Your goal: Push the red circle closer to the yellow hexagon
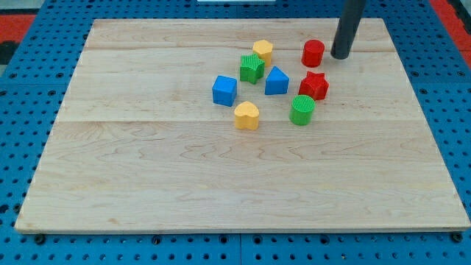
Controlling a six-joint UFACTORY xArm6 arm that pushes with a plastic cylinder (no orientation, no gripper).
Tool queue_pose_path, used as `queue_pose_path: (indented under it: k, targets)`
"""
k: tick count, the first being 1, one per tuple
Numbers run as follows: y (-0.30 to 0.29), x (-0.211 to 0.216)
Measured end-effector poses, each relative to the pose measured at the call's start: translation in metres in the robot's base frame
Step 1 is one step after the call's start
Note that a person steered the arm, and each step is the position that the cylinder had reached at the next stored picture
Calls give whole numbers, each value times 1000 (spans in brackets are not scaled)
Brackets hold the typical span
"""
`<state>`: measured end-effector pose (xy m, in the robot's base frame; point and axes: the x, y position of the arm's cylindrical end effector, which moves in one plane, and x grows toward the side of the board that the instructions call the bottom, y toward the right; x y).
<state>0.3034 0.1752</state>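
Observation:
The red circle stands on the wooden board near the view's top, right of centre. The yellow hexagon is to its left, with a gap of about one block width between them. My tip is just right of the red circle, close to it, with a thin gap showing. The dark rod rises from the tip toward the view's top edge.
A green block sits just below the yellow hexagon. A blue block, a blue cube, a yellow heart, a red star and a green cylinder cluster below. The board lies on a blue pegboard.

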Motion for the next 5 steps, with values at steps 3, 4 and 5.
queue_pose_path:
  k: [3, 4, 5]
  targets:
    - [-75, 19]
    - [-89, 29]
    - [-89, 31]
